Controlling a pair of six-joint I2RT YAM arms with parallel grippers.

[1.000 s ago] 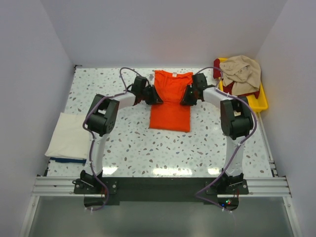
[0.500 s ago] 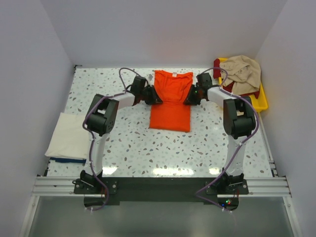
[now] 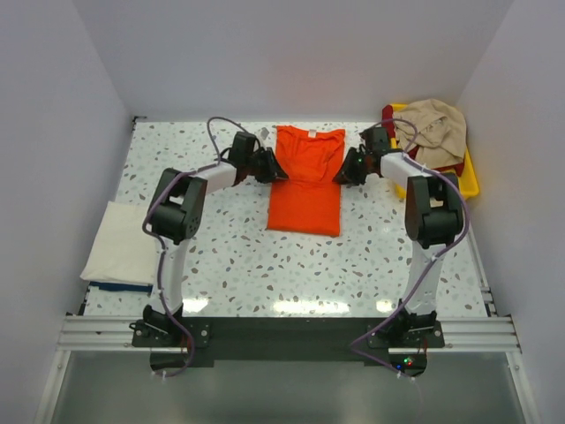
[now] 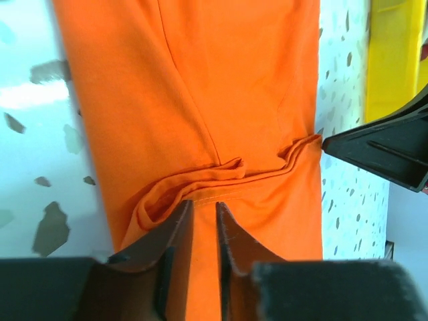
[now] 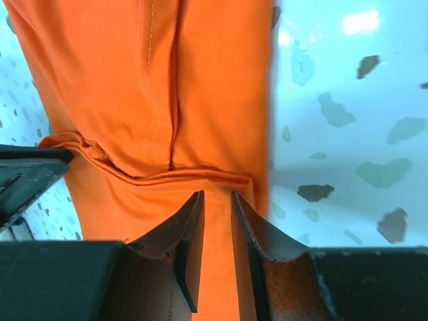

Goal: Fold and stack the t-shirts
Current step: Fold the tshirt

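The bright orange t-shirt lies flat at the back middle of the table, its sides folded in to a narrow strip, with a bunched crease across it. My left gripper sits at its left edge and my right gripper at its right edge, facing each other. In the left wrist view the jaws of the left gripper stand slightly apart over the orange cloth, gripping nothing. The right gripper is likewise narrowly open above the cloth. A folded cream-white t-shirt rests on a navy one at the left.
A yellow tray at the back right holds a crumpled beige t-shirt over a dark red one. White walls close in the left, back and right. Speckled tabletop shows in front of the orange shirt.
Both grippers have risen a little over the orange shirt near its side edges. The left jaws have parted a little. The shirt stays put.
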